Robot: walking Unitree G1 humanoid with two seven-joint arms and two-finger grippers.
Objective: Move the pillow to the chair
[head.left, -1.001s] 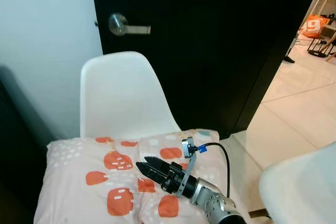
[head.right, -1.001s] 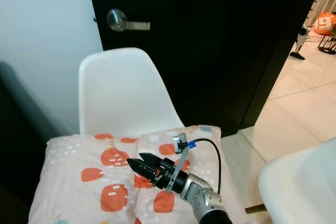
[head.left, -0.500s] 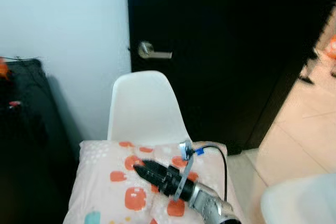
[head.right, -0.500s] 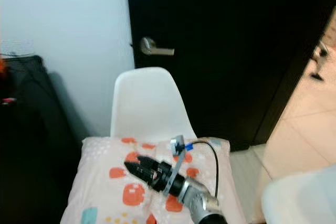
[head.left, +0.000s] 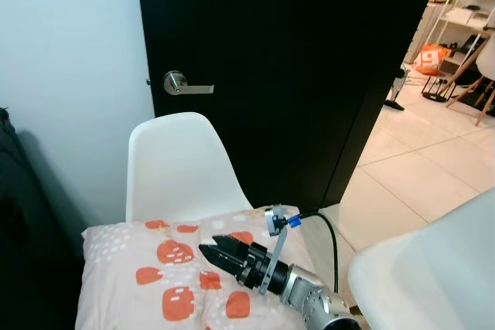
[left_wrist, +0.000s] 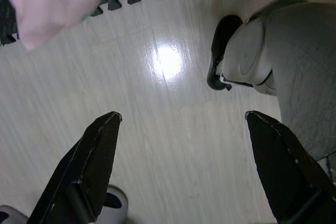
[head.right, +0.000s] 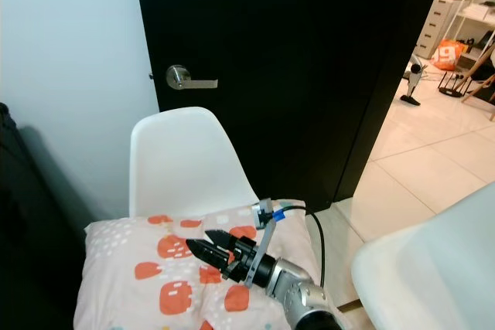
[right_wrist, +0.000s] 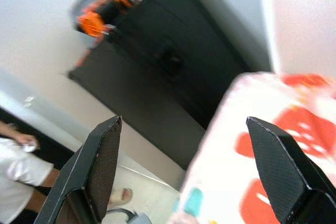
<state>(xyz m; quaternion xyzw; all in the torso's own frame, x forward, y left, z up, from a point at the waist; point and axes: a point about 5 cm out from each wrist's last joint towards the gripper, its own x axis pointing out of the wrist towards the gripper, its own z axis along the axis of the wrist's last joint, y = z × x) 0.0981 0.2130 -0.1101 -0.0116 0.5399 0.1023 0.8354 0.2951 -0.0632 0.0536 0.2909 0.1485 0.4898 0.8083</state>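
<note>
Directly beneath the open right hand (head.left: 215, 252) lies the pillow (head.left: 147, 276).

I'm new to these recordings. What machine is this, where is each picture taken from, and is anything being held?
This is a walking humanoid robot with two arms, each ending in a black two-fingered tool. The two wide pictures come from cameras on its head, looking down. They show a spotted pillow lying on a white chair before a black door, with the right tool over the pillow. The other two pictures come from wrist cameras looking along the fingers. The right tool's fingers are open. The left tool hangs open over the floor. Nothing is held.
</note>
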